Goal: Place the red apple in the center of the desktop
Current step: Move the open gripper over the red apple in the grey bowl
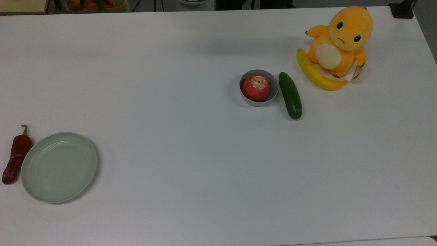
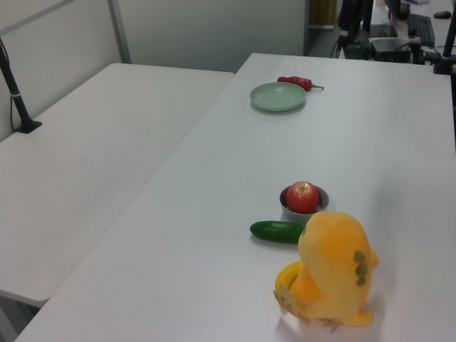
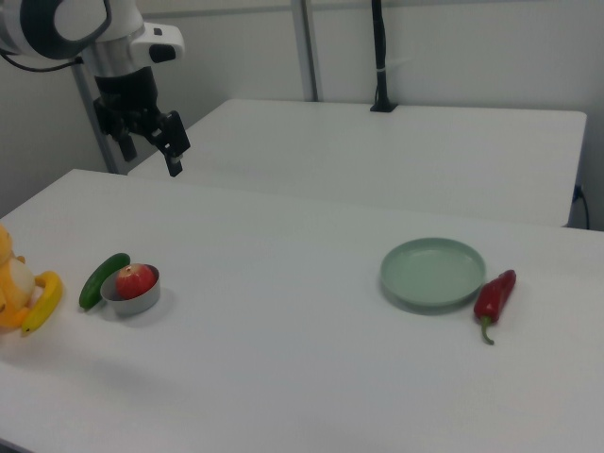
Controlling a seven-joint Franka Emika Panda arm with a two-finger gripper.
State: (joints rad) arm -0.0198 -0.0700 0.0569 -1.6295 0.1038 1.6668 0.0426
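The red apple sits stem-dimple up inside a small grey bowl on the white desktop, right of middle in the top view. In the right view my gripper hangs open and empty, high above the desktop's far left edge. It is well above and behind the bowl and touches nothing.
A green cucumber lies right beside the bowl, with a banana and an orange plush toy beyond it. At the top view's left are a pale green plate and a dark-red chili pepper. A second white table adjoins.
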